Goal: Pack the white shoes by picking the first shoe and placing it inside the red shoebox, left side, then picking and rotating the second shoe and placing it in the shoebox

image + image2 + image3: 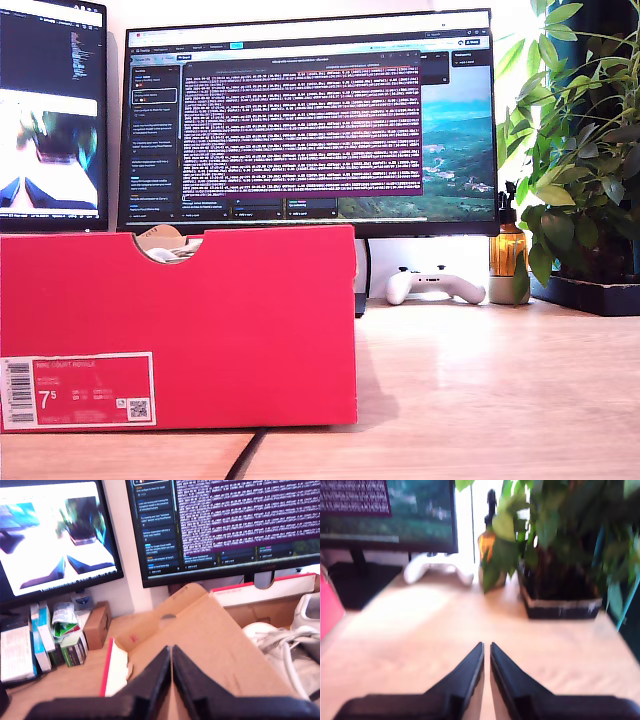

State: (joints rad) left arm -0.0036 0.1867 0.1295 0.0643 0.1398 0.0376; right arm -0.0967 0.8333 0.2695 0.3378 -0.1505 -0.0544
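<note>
The red shoebox (200, 320) stands on the tabletop at the exterior view's left, its long bright red side facing that camera. A half-round notch is cut into its top edge, and a white-bordered barcode label reading "7.5" sits at the lower corner on that view's left. In the first wrist view its red-edged white walls and a brown cardboard flap (200, 635) show from above. The white shoes (285, 645) lie inside the box, white laces showing; a sliver of white shows through the notch (172, 252). How each shoe is turned cannot be told.
</note>
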